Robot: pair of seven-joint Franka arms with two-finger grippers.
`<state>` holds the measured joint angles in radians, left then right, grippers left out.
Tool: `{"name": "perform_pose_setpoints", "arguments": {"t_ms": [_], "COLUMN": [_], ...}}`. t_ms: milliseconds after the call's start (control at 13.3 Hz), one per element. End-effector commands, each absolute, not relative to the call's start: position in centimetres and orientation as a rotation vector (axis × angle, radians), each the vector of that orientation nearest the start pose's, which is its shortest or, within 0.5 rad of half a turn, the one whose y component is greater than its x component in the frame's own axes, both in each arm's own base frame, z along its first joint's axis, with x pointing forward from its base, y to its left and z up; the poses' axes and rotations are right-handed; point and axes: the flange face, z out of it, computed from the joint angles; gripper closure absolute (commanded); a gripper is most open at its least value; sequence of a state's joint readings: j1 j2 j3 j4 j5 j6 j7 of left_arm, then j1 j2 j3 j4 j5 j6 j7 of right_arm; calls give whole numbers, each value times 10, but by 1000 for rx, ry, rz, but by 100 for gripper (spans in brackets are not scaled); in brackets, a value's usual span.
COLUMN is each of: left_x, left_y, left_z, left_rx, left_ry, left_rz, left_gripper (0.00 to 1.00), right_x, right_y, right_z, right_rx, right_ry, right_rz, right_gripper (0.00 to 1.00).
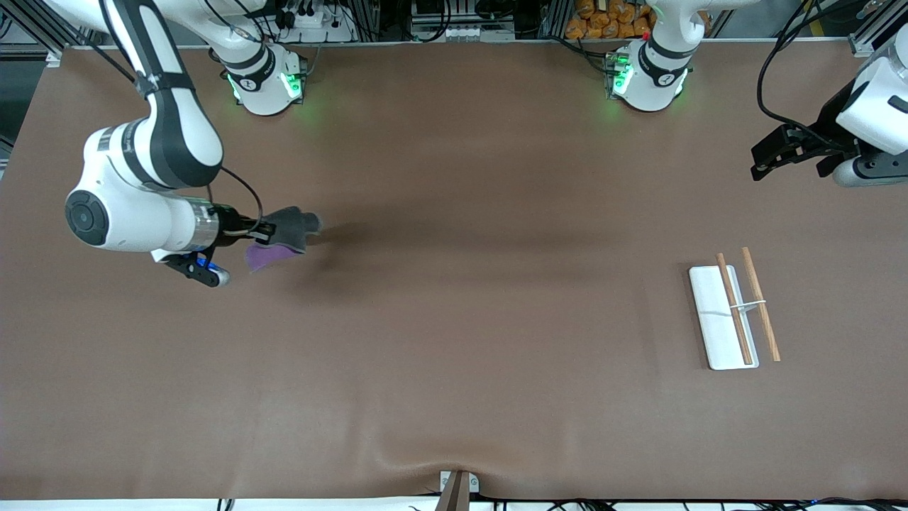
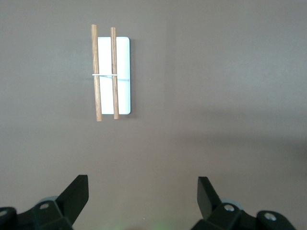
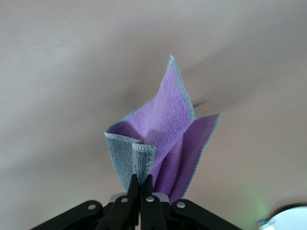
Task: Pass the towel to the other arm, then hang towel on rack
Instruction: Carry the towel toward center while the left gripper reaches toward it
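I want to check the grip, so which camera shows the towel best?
The right wrist view: the towel fills it, pinched in the shut right pincer, purple face showing. The front view shows it small, over the table's right-arm end. The left wrist view misses it.

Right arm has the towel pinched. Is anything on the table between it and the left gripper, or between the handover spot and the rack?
Nothing visible. The right gripper holds the towel above bare table. The left gripper waits open near its end of the table, above the rack. Only tabletop lies between them.
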<state>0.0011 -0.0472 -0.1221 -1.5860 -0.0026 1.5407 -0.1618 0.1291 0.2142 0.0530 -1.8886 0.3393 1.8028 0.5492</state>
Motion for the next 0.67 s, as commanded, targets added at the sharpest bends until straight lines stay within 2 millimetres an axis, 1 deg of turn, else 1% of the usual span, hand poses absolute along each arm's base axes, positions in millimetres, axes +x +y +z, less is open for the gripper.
{"name": "perform_pose_setpoints", "arguments": {"t_ms": [0,75,150,225,300,450,599], "left_x": [537,539,539,543,548,562,580], "left_y": [-70,-75,-85,-95,-105,-121,-135], "left_z": [645,647,648,639,638,623,603], "left_rx": [-3164,-3171,-3198,-3221,-3231,-3260,-3356], "left_ry": [-62,-50,-35,-29,-21,0,-12], "left_rz": [-33,-63,-67,-41,-71,-97,-94], "left_gripper": [0,0,0,0,0,0,0], "right_x": [567,569,571,573,575,575,574], "right_y": [178,189,197,200,202,207,219], "right_z": [407,418,427,432,436,439,449], "right_rx": [-2696,-2660,-2633,-2581,-2522,-2443,-2336], "right_ry": [915,982,1026,1066,1089,1141,1184], "right_rz": [593,588,586,602,627,672,732], "right_gripper": [100,100,100,100,100,100,100]}}
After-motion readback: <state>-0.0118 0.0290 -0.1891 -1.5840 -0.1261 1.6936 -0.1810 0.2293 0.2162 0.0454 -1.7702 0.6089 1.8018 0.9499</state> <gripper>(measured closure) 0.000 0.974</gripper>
